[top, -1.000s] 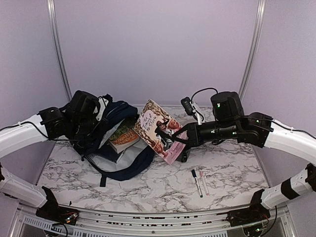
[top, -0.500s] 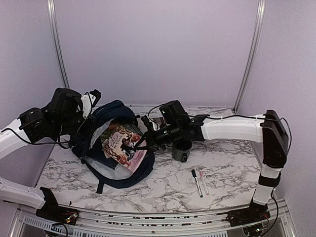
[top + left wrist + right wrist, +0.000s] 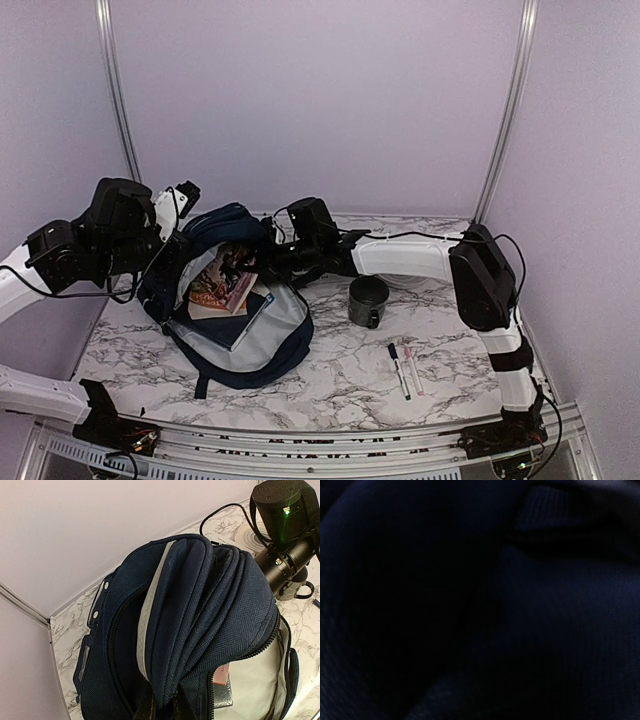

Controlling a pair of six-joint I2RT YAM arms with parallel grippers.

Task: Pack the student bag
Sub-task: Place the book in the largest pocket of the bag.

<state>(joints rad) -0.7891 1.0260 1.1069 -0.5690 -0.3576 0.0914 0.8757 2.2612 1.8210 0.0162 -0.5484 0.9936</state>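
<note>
left jaws: clamped on student bag (image 3: 200, 605) fabric, propping the mouth open.
right jaws: deep inside that mouth; width impossible to tell.
step, likely: let go of illustrated book (image 3: 222, 285) just beside right jaws, then withdraw straight.

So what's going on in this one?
Two arms are packing the student bag. The left gripper is clamped on the bag's upper fabric and holds the mouth open. The right gripper reaches into that opening, above a pink book that lies on another book inside. Whether it grips anything is hidden by the fabric. A dark mug and two markers are on the table, not yet packed.
</note>
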